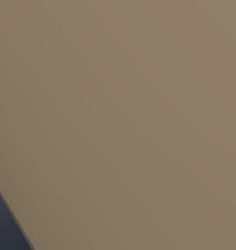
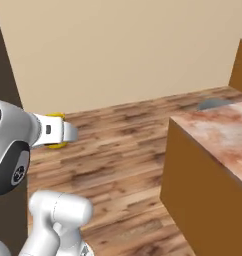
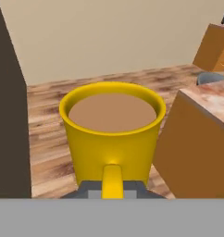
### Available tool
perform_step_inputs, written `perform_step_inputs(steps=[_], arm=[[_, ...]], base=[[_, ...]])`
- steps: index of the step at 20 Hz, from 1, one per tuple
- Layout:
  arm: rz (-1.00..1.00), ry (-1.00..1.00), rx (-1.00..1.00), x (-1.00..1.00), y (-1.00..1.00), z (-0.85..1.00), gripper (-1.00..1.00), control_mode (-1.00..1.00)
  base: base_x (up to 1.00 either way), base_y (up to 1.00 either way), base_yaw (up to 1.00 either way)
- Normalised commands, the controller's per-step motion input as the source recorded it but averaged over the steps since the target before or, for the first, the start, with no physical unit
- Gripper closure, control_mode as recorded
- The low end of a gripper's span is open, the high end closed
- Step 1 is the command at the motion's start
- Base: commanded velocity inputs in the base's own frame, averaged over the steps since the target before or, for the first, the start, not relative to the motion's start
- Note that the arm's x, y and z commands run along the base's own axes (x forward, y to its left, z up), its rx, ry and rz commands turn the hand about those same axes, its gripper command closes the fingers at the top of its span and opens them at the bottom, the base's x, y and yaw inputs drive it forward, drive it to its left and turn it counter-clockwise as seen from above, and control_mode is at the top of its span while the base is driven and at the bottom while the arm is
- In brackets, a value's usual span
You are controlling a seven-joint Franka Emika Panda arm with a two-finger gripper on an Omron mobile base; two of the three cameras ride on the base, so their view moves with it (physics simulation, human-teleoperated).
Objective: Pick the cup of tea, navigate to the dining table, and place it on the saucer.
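The cup of tea (image 3: 111, 134), a yellow mug full of brown liquid, hangs in the air right in front of the hand camera. My gripper (image 3: 112, 187) is shut on its handle, which points back at the camera between the fingers. From the right base view, a sliver of the yellow cup (image 2: 55, 131) peeks out behind the white hand, and the gripper (image 2: 68, 133) is held out over the wooden floor. The dining table (image 2: 218, 135), marbled on top with an orange base, stands to the right. A grey rounded thing stands beyond its far end, small in the hand view too (image 3: 211, 77).
A dark brown panel (image 2: 3, 95) stands close on the left. A beige wall (image 2: 118, 45) closes the far side beyond open wooden floor (image 2: 113, 150). An orange cabinet (image 3: 213, 48) sits behind the table. A plain tan surface (image 1: 120, 117) is very near the left base camera.
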Motion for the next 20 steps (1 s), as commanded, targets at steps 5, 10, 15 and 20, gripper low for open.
perform_step_inputs(steps=[5, 10, 15, 20], arm=[[0.0, 0.0, 0.0, 0.0, 0.0, 0.0, 1.0, 1.0], [0.0, 0.0, 0.0, 0.0, 0.0, 0.0, 1.0, 1.0], [0.0, 0.0, 0.0, 0.0, 0.0, 0.0, 1.0, 1.0], [0.0, 0.0, 0.0, 0.0, 0.0, 0.0, 1.0, 1.0]], base=[[1.0, 0.71, -0.48], [1.0, 0.86, -0.49], [0.91, 0.95, -0.51], [0.79, 0.99, -0.5]])
